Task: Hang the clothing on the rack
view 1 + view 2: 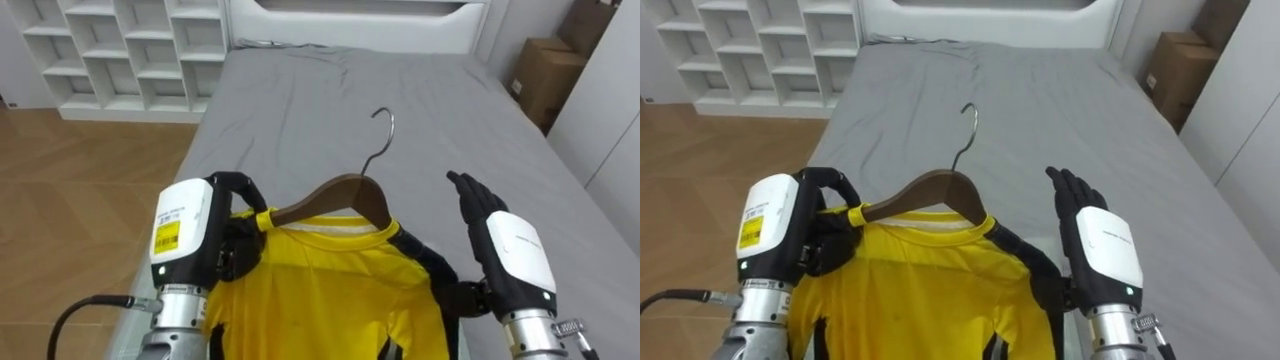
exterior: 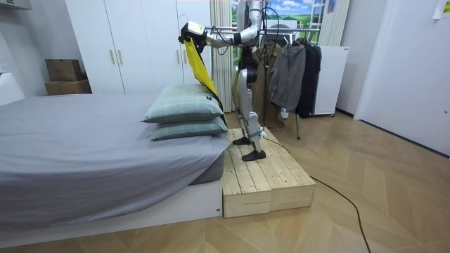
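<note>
Currently the left hand (image 1: 232,235) is up at chest height, its fingers (image 1: 243,190) curled tight round the left end of a dark brown wooden hanger (image 1: 335,195). A yellow shirt with black trim (image 1: 320,290) hangs on that hanger, its collar under the neck of the hanger and its body falling down towards the robot. The hanger's thin metal hook (image 1: 385,125) stands up free, touching nothing, over the grey bed (image 1: 400,80).

The right hand (image 1: 505,250) is raised just beside the shirt's black-edged right shoulder, apart from the hanger. Its fingers (image 1: 472,200) are straight and together, pointing away from the robot, and they hold nothing.

Beyond the bed's far end stands a white cubby shelf (image 1: 120,45) on the left, on a brown wooden floor (image 1: 80,170), and a brown cardboard box (image 1: 545,75) sits on the right.

From the room view, the robot stands upright on a low pale wooden platform (image 2: 256,176) set against the bed, arms held out over two grey-green pillows (image 2: 184,112) with the shirt hanging from them. Behind it a clothes rail with dark garments (image 2: 288,74) stands by white wardrobes (image 2: 133,42).
</note>
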`<state>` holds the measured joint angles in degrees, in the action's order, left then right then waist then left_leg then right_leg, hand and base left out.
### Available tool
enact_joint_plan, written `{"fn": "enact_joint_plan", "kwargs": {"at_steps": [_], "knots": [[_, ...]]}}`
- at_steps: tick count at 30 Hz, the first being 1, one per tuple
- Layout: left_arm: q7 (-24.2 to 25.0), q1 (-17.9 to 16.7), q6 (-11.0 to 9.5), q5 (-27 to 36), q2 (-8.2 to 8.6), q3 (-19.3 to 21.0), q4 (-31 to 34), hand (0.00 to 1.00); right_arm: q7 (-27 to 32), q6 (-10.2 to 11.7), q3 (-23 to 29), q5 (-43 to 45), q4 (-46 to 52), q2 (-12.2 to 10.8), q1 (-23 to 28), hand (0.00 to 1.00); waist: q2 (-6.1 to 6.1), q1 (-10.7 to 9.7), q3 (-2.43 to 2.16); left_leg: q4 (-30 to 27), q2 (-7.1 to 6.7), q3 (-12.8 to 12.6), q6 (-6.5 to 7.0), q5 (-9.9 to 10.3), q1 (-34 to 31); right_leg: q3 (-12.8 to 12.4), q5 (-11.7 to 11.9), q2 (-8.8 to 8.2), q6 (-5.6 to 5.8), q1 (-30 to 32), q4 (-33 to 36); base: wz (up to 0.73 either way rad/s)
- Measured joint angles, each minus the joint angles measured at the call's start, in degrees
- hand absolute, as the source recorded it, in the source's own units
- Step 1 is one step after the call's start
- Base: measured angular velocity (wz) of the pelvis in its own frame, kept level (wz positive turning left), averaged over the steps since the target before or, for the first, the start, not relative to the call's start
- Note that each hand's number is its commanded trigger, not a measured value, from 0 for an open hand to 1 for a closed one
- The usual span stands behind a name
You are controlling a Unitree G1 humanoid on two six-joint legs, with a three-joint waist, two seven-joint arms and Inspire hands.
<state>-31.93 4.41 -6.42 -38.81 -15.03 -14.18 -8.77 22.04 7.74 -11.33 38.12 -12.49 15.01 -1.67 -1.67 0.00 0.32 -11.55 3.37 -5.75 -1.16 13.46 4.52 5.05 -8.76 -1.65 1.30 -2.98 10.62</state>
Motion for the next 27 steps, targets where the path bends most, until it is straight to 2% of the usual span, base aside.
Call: {"fn": "enact_joint_plan", "kwargs": {"at_steps": [6,11,16,27], "knots": [[0.0,0.0,-0.2,0.0,0.40,-1.8,0.0,1.00,0.0,0.4,-3.4,-0.7,0.0,0.0,-0.1,0.00,0.00,0.4,0.00,0.0,-0.03,0.4,0.00,0.0,0.0,0.3,0.0,-0.07,0.00,-0.1,0.0,0.02],[0.0,0.0,-0.2,0.0,1.32,-1.8,0.0,1.00,0.0,0.4,-3.5,-0.8,0.0,-0.2,-0.7,0.00,-0.08,0.4,0.05,-0.1,-0.03,0.6,0.00,0.0,-0.2,0.6,0.0,-0.11,0.00,-0.2,0.1,0.01],[0.1,0.0,-0.2,-0.1,2.38,-1.8,0.0,1.00,0.0,0.4,-3.7,0.8,0.0,-0.3,-0.7,0.00,-0.48,0.5,0.29,-0.3,-0.03,0.9,0.00,0.0,-0.7,1.0,0.0,-0.12,0.00,0.0,0.0,0.02],[1.0,0.0,-0.3,-0.1,2.85,-1.9,0.3,1.00,-0.2,0.5,-3.8,2.8,0.0,-1.8,-1.6,0.00,-0.69,0.5,0.25,-0.2,-0.02,1.2,0.00,0.0,-0.8,1.4,0.0,-0.14,0.00,0.0,-0.1,0.01]]}}
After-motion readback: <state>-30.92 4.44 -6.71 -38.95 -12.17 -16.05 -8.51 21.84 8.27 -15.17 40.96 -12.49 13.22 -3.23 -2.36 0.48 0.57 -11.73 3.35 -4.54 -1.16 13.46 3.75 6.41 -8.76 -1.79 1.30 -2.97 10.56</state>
